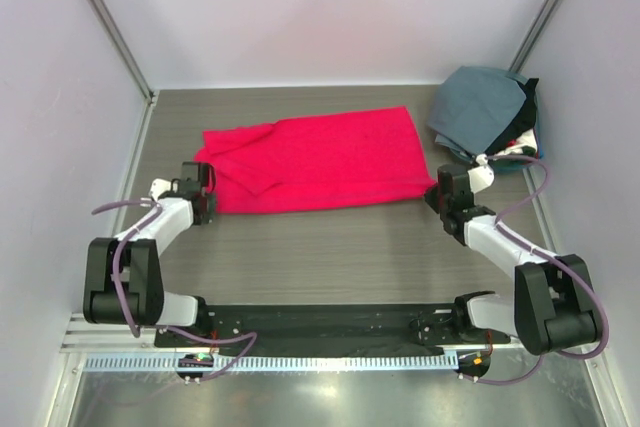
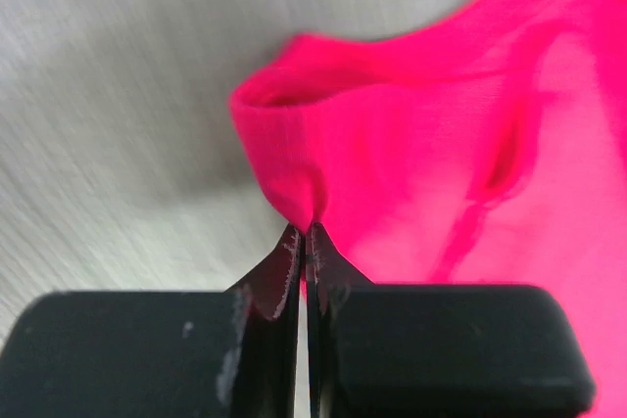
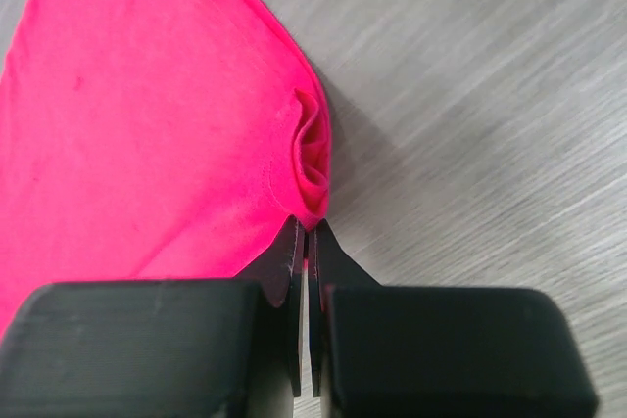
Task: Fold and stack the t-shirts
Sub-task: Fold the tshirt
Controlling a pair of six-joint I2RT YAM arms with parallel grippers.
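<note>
Near side first: L fingers [image 2: 294,259] are pressed together on the near-left corner of the red shirt [image 1: 320,162], w/ a small tuck of cloth pinched at the tips. R fingers [image 3: 295,247] pinch the near-right corner the same way, fabric bunched just past the tips.

The shirt lies flat mid-desk [image 1: 330,257], long side running left to right. It looks folded once lengthwise, w/ what seems a sleeve [image 1: 250,175] turned in at the left end.

Far-right corner: a pile [image 1: 485,112] of other shirts, grey-blue on top, bits of dark, white & blue showing under it. It's rumpled, not a neat stack.

Progress, my read: early. The red one is part-folded and prob. needs at least one more fold. No folded stack is visible yet, and the pile looks untouched, so most of the work is left.
</note>
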